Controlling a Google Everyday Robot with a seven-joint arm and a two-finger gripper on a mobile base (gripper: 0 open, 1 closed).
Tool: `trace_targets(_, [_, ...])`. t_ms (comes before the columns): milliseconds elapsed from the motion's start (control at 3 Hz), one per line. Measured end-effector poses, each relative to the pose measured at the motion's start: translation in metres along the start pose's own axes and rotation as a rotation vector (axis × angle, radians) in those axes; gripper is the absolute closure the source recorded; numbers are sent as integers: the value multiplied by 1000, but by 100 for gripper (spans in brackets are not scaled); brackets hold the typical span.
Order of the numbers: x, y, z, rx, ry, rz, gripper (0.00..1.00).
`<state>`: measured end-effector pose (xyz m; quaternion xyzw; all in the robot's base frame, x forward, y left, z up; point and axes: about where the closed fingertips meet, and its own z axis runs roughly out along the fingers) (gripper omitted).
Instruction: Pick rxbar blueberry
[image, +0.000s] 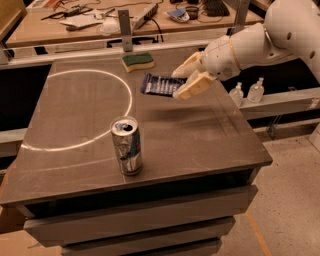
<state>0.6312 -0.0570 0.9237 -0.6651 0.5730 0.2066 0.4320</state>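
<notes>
The rxbar blueberry (159, 84) is a flat dark navy wrapper with pale lettering. It hangs in the air above the far right part of the grey table (200, 140), held by one end. My gripper (183, 81) comes in from the right on a white arm and is shut on the bar's right end, with its cream fingers (192, 86) above and below the wrapper. The bar sticks out to the left of the gripper and casts a shadow on the table below.
A silver-blue drink can (127, 146) stands upright near the table's front middle. A green and yellow sponge (138, 61) lies at the far edge. A white circle (127, 107) is drawn on the left half. Two small bottles (247, 91) stand on a ledge right of the table.
</notes>
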Motion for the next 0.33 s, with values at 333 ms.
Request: trace_targets(333, [0, 0, 0, 0, 0, 0, 100])
